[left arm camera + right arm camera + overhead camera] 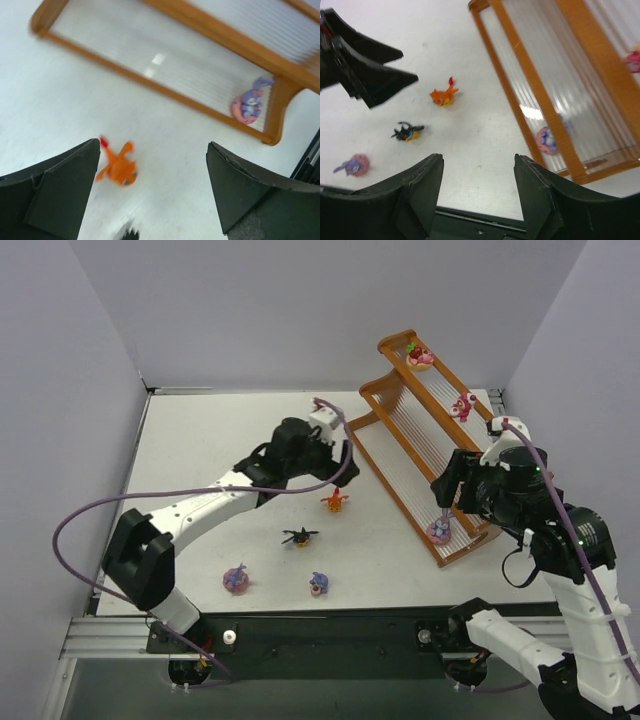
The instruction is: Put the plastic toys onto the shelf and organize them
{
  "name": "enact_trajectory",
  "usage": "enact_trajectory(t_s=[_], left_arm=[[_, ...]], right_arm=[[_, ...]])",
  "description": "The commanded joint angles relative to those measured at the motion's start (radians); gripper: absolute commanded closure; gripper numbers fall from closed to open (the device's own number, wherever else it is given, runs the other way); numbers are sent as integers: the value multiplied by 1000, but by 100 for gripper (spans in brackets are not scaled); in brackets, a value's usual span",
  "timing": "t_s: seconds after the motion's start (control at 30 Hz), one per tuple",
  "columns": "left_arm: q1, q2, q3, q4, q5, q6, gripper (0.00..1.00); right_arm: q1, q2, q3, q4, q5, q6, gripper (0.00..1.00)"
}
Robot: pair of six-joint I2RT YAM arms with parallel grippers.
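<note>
The orange-brown shelf (393,486) stands at the back right. A pink-red toy (421,358) sits on its top tier, another (463,405) on the same tier, and a purple toy (439,530) on the bottom tier. On the table lie the orange toy (335,501), the black winged toy (299,536) and two purple toys (236,580) (319,585). My left gripper (153,150) is open and empty above the table, with the orange toy (118,167) just inside its left finger. My right gripper (477,162) is open and empty, near the shelf's front end.
Grey walls enclose the white table (200,440). The shelf's bottom rim (150,82) lies just beyond my left gripper. In the right wrist view I see the left gripper (370,75), the orange toy (443,95) and the black toy (407,132).
</note>
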Motion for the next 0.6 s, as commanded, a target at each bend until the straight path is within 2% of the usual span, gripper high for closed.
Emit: enact_trajectory(t_s=[0.0, 0.07, 0.13, 0.23, 0.27, 0.4, 0.5, 0.57], left_arm=[[128, -220, -138, 4, 75, -141, 3], [147, -269, -164, -48, 5, -115, 3], [166, -309, -143, -172, -62, -80, 2], [181, -368, -156, -257, -129, -32, 3], [187, -386, -184, -263, -144, -23, 3], [276, -443, -196, -327, -178, -37, 3], [354, -443, -164, -403, -167, -44, 3], [389, -455, -164, -406, -153, -57, 3]], right_arm=[[2, -2, -130, 113, -260, -24, 41], [46, 2, -178, 150, -337, 14, 42], [123, 11, -253, 214, -318, 49, 42], [345, 51, -326, 283, -198, 36, 42], [463, 70, -340, 299, -172, 4, 42], [651, 230, -366, 366, -120, -91, 42], [721, 322, -365, 408, -78, -145, 45], [723, 355, -369, 434, -68, -154, 45]])
